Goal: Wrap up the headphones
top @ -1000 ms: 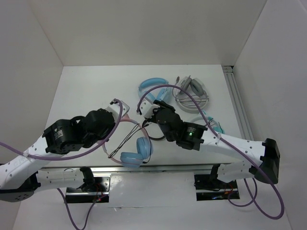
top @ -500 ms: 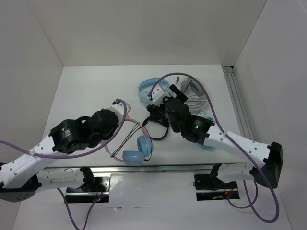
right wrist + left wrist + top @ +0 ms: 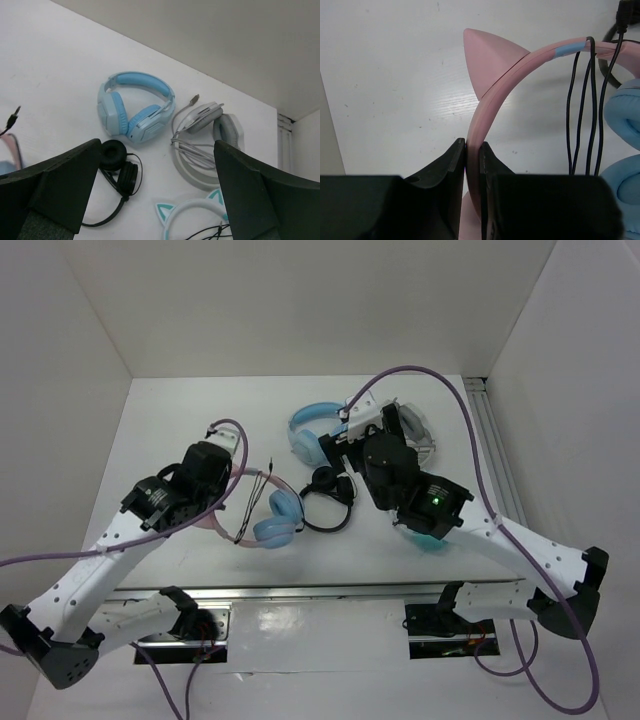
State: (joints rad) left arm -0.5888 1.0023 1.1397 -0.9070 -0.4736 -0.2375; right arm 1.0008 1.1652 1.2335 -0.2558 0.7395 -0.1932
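Left tool (image 3: 472,148): closed on the pink band (image 3: 492,95) of the cat-eared headphones (image 3: 283,507), held left of centre over the tabletop (image 3: 395,75). The black cable (image 3: 580,115) crosses the band in several strands beside the blue ear cups (image 3: 625,115). Right tool (image 3: 157,145): jaws wide apart and empty, hanging above a blue headset (image 3: 142,82), a small black headset (image 3: 114,152) and a grey headset (image 3: 226,131).

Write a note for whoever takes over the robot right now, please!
Left fingers: shut on the pink headband of the headphones.
Right fingers: open, empty, above the spare headsets.
Done: black cable crosses the headband in several strands.
Left: the plug end looks loose; probably wind that on too.
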